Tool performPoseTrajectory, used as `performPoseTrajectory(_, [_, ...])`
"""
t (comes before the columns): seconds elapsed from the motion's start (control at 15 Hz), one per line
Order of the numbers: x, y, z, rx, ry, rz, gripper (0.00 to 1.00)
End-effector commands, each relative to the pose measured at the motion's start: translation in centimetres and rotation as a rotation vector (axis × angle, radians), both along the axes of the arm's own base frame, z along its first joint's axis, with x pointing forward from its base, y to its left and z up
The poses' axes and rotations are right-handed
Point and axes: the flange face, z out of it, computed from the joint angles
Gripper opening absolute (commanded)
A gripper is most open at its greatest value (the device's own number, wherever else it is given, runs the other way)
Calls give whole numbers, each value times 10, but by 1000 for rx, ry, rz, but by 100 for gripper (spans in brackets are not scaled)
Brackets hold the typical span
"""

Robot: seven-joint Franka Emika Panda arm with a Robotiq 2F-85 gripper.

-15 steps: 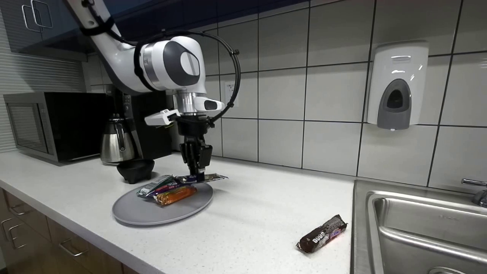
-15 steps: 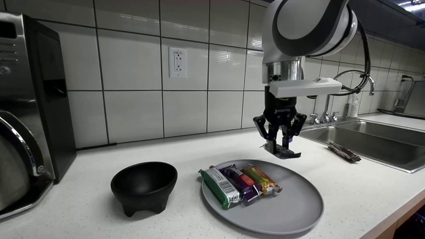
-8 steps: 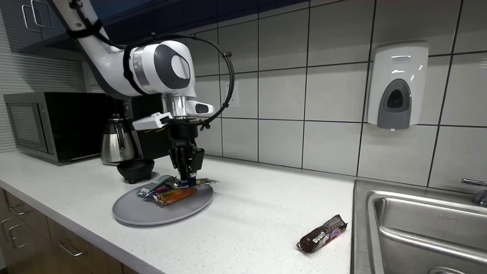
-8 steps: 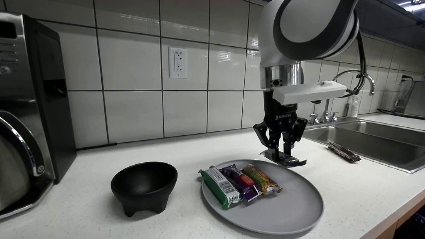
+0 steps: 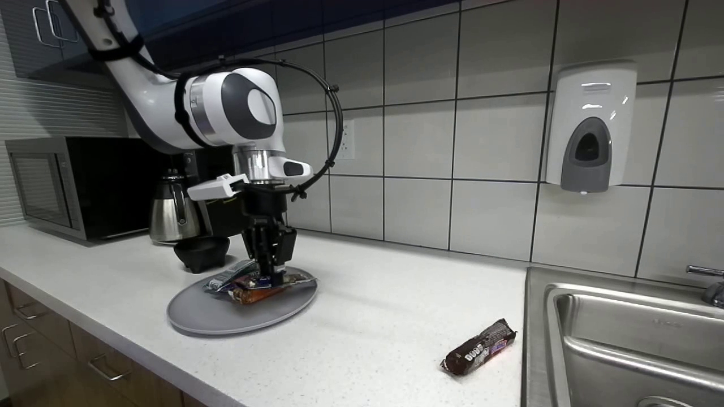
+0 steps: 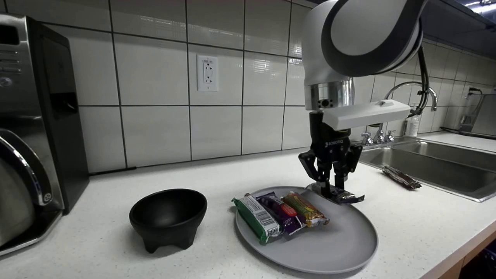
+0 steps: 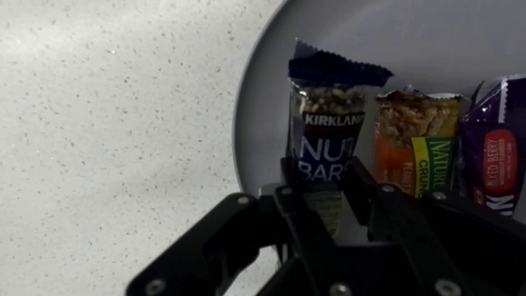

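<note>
Nut bar (image 7: 326, 137) is pinched between the jaws — its lower end mostly hidden in the wrist view.

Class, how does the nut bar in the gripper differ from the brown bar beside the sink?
The gripper holds the nut bar; the brown bar lies free on the counter.
The nut bar is over the plate; the brown bar is beside the sink.
The nut bar's wrapper is partly see-through, partly dark blue; the brown bar's looks mostly dark brown.
Both are wrapped bars.
</note>
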Motion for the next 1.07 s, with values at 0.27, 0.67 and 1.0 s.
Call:
performPoseTrajectory(0.27, [-14, 6, 4, -55, -27, 102, 8])
performPoseTrajectory(0.67, [-21, 18, -4, -18, -57, 117, 8])
performPoseTrajectory(1.0, [-29, 16, -12, -4, -55, 113, 8])
